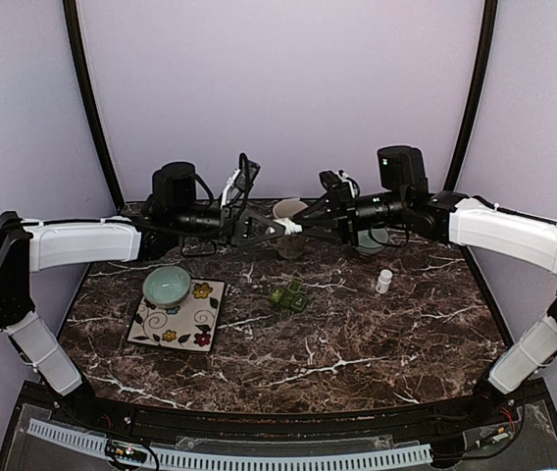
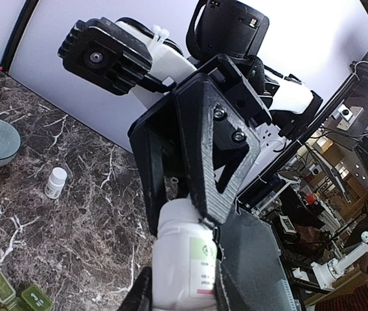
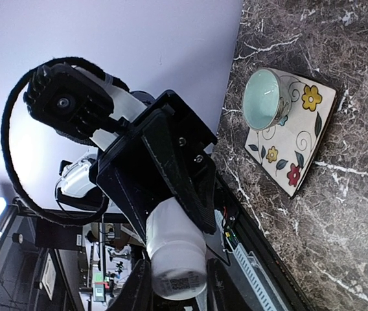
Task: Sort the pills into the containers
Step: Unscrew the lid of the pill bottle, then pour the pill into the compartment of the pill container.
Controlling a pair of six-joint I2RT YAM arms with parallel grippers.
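Note:
A white pill bottle [image 1: 291, 227] hangs in mid-air over the back of the table, held from both sides. My left gripper [image 1: 278, 228] is shut on its labelled body [image 2: 184, 259]. My right gripper [image 1: 305, 226] is shut on its other end [image 3: 174, 253]. In the left wrist view the right gripper's black fingers [image 2: 223, 155] clamp the bottle's top. The containers, a dark green pill box [image 1: 288, 294], lie on the marble in front of the grippers and show in the left wrist view's corner [image 2: 15, 297]. No pills are in view.
A second, small white bottle [image 1: 383, 282] stands right of the pill box. A teal bowl [image 1: 166, 285] sits on a floral square plate [image 1: 195, 329] at the left. A mug [image 1: 289, 245] stands under the grippers, and another bowl [image 1: 372, 241] sits beneath the right arm.

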